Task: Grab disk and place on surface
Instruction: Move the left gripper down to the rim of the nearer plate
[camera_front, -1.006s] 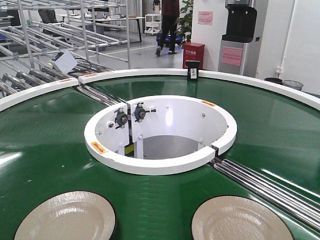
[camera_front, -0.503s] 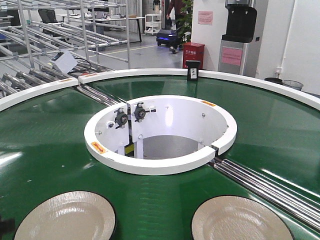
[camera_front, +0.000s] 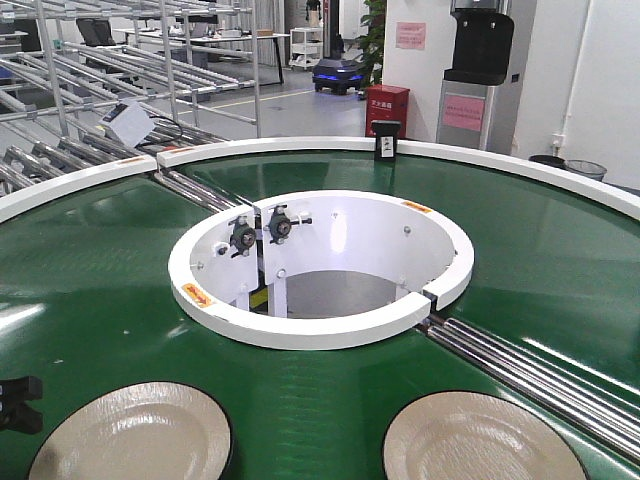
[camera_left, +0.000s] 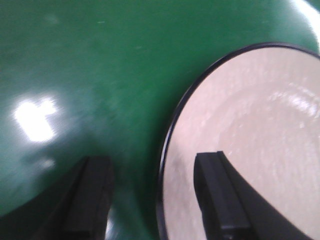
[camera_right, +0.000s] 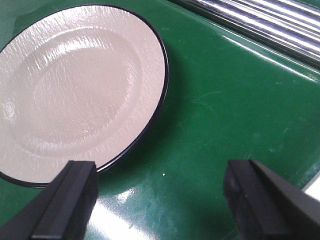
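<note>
Two cream disks with thin black rims lie on the green belt, one at lower left (camera_front: 130, 436) and one at lower right (camera_front: 480, 440). My left gripper (camera_left: 156, 197) is open and straddles the left disk's (camera_left: 250, 140) rim, with one finger over the disk and the other over the belt. A dark part of that arm (camera_front: 16, 402) shows at the front view's left edge. Just right of the right disk (camera_right: 75, 85), my right gripper (camera_right: 167, 200) is open over the belt, its left finger (camera_right: 70, 200) at the rim. The surface is in view.
The green belt (camera_front: 90, 270) curves round a white inner ring (camera_front: 320, 330) with an open well. Steel rollers (camera_front: 540, 370) cross the belt right of the right disk, also seen in the right wrist view (camera_right: 260, 20). Metal racks (camera_front: 120, 60) stand behind.
My left arm has come into the front view at the lower left edge, beside the left disk. Both disks lie where they were.
</note>
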